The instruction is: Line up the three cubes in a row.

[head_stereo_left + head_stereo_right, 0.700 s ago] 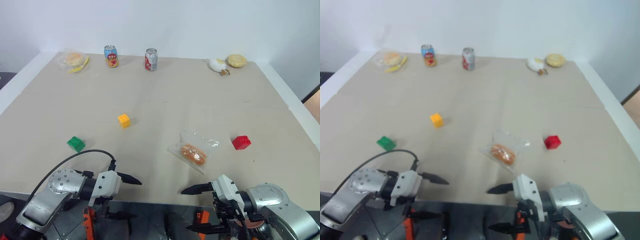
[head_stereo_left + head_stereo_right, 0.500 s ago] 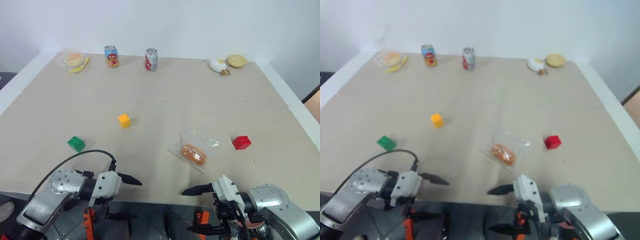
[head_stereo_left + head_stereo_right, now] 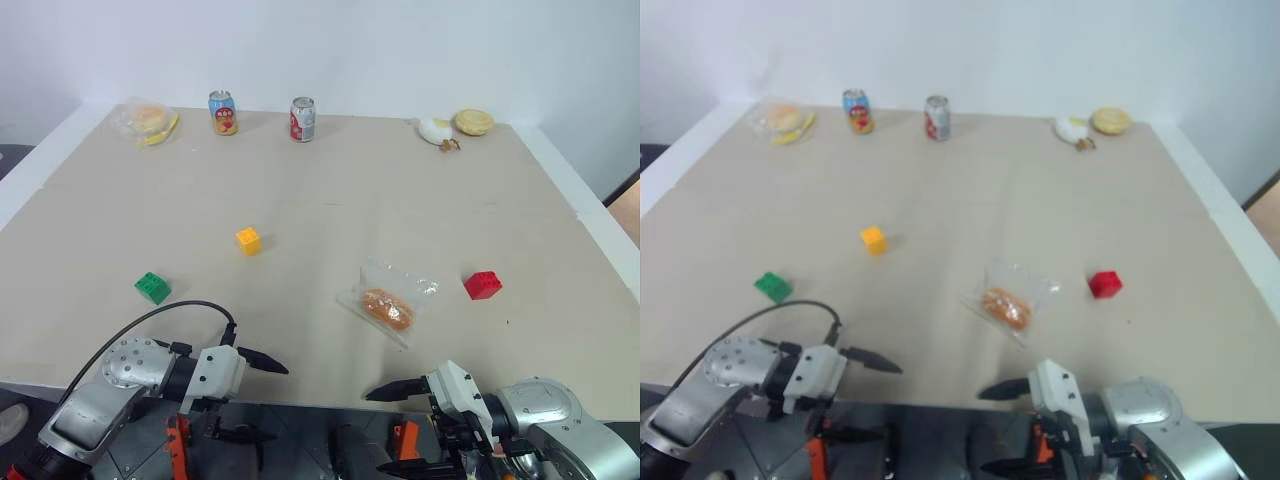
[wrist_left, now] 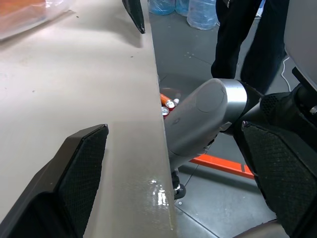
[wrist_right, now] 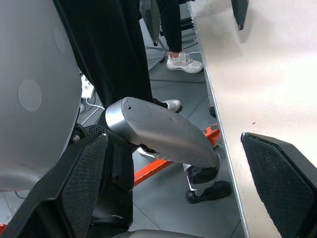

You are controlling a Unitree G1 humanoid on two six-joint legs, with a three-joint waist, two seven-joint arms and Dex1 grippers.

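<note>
- The table (image 3: 330, 190) is wide and beige, and the three cubes lie on it well apart from each other — they do not form a row.
- The green cube (image 3: 152, 288) sits on the robot's left side, near the front of the table.
- The yellow-orange cube (image 3: 248, 241) lies farther back, to the right of the green one.
- The red cube (image 3: 482, 285) is on the right side, about as far forward as the green cube.
- Between the yellow-orange cube and the red cube lies a bun in a clear bag (image 3: 388, 304), nearer to the red one.
- At the far edge stand two drink cans (image 3: 222, 112), with a bagged snack (image 3: 147, 121) at the left corner and a white item and a round bun (image 3: 474, 122) at the right.
- The left pincer (image 3: 252, 397) hangs at the front edge of the table, its fingers spread wide, holding nothing.
- The right pincer (image 3: 396, 428) is at the same edge, facing the left one — also spread wide and empty.
- In the wrist views, a person's dark trouser legs (image 5: 114, 49) and a white shoe (image 5: 184, 62) show on the floor beside the table.
</note>
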